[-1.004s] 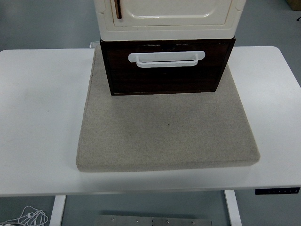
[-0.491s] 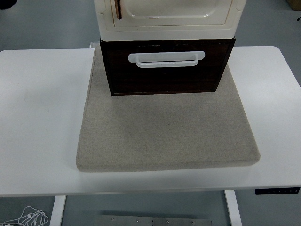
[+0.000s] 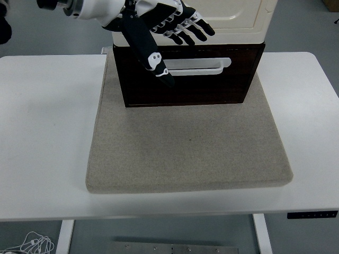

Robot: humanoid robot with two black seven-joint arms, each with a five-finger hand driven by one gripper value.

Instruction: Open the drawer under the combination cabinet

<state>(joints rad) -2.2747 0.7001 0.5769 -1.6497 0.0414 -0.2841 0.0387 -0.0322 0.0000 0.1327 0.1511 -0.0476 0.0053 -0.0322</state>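
A cream cabinet [image 3: 233,21] stands on a dark brown drawer unit [image 3: 212,87] with a white bar handle [image 3: 204,66]. The drawer looks closed. My left hand [image 3: 169,37] comes in from the top left, fingers spread and holding nothing. It hovers in front of the cabinet's lower edge, above the left end of the handle. Its thumb [image 3: 151,55] points down across the handle's left end; whether it touches is unclear. The right hand is not in view.
The cabinet sits at the back of a beige felt mat [image 3: 185,148] on the white table [image 3: 42,132]. A control panel [image 3: 312,214] is on the table's front right edge.
My left hand has come into view from the top left and now hovers open over the left end of the drawer handle. The drawer has not moved.
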